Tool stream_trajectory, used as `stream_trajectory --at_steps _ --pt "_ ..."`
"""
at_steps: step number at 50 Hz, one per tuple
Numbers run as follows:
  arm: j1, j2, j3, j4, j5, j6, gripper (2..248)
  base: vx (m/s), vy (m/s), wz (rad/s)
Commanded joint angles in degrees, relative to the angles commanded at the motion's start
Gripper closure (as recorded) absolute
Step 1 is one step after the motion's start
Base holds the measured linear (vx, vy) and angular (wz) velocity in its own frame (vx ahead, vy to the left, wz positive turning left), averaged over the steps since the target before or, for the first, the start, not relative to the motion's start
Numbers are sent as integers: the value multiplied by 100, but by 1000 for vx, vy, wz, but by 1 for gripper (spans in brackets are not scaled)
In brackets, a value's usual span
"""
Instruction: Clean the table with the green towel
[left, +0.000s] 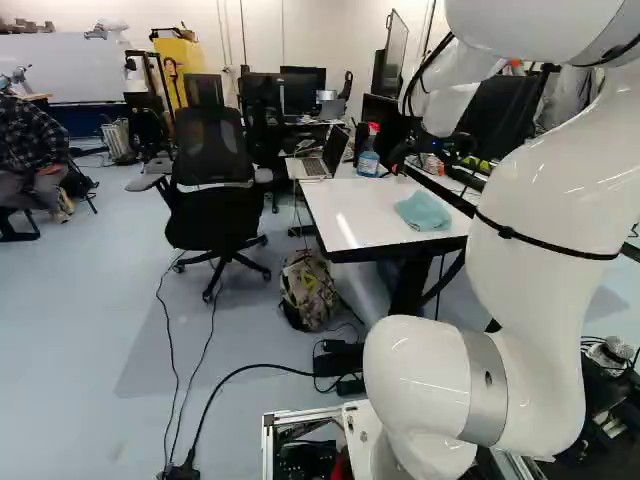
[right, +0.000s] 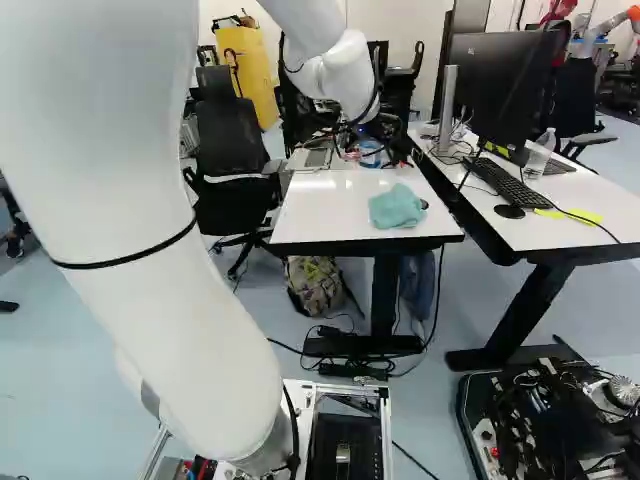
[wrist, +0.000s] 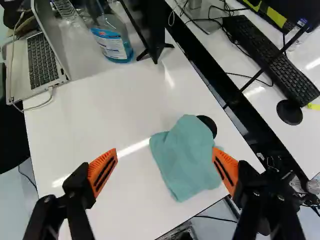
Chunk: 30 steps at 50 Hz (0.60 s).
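Note:
In the left base view my gripper (left: 436, 150) hangs over the far part of the white table (left: 352, 212), its fingers hard to make out there. The green towel (left: 424, 211) lies crumpled on the table near its right edge. From the wrist the gripper (wrist: 165, 169) shows open, its orange-padded fingers wide apart with nothing gripped. Below and between them, closer to one finger, is the towel (wrist: 186, 159), with a round black object (wrist: 207, 125) partly showing beside it.
A laptop (wrist: 42, 62), a blue spray bottle (wrist: 113, 40) and a black stand (wrist: 150, 30) are at the table's far end. Alongside is a second desk with a keyboard (wrist: 270, 57), mouse (wrist: 289, 112) and monitor (right: 500, 85). An office chair (left: 212, 190) and backpack (left: 308, 290) stand left.

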Motion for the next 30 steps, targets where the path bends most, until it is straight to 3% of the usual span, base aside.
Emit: stream_trajectory --at_steps 30 --pt "571 593 1472 0 1708 0 3 0 0 0"
